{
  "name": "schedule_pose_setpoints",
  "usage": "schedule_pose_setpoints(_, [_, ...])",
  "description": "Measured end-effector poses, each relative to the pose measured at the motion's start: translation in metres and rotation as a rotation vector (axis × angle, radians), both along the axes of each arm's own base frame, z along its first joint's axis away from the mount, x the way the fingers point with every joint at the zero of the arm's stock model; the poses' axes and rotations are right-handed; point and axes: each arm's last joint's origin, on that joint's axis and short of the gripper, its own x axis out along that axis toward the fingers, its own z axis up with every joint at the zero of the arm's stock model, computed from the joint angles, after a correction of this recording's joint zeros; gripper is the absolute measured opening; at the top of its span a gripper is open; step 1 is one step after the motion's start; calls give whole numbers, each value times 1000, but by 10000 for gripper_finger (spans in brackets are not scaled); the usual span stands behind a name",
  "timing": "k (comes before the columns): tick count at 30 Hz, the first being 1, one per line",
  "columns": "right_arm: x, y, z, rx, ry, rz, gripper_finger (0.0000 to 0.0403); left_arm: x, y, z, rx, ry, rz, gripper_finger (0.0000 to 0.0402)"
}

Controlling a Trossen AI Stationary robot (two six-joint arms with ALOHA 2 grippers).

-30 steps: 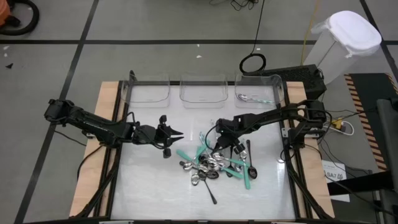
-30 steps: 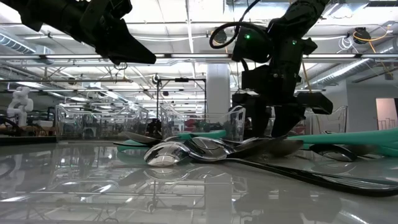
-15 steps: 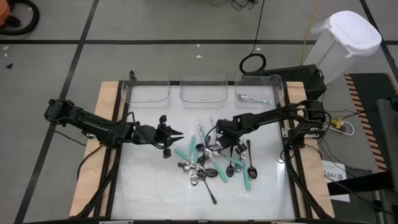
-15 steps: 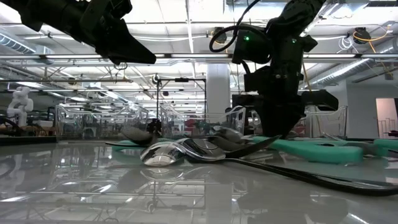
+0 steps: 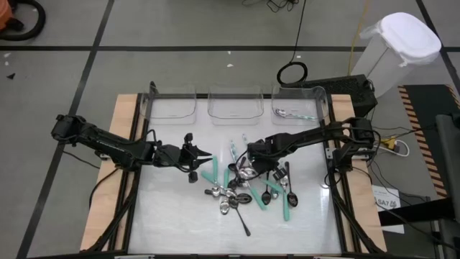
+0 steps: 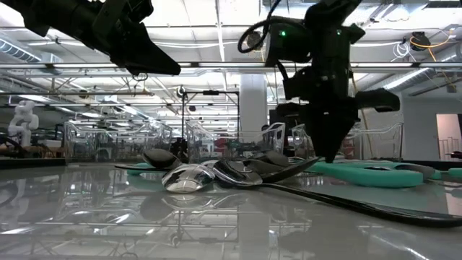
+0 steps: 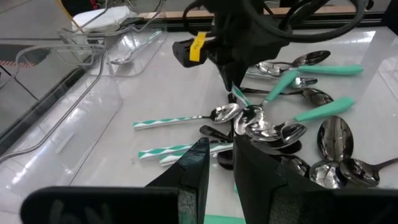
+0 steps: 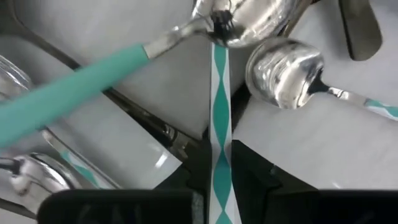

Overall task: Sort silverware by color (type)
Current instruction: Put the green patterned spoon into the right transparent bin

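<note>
High view: the left gripper hovers left of the pile of silver, teal-handled and black spoons mid-table, fingers nearly together, nothing between them. The right gripper sits at the pile's top edge, pinching the white-and-teal patterned handle of a silver spoon.

From straight overhead we see the whole counter and both arms. The low camera sits at counter height, looking level across the silverware pile into the room behind. Each wrist camera peers past its own dark fingers — the left from a short way off the pile, the right pressed close above it. All four views share that pile.
</note>
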Motion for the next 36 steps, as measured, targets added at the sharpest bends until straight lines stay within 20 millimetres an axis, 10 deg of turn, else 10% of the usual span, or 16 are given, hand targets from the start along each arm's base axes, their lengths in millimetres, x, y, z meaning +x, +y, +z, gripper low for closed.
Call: schedule_pose_setpoints(36, [-14, 49, 47, -467, 81, -330, 34, 0, 0, 0, -19, -7, 7, 74])
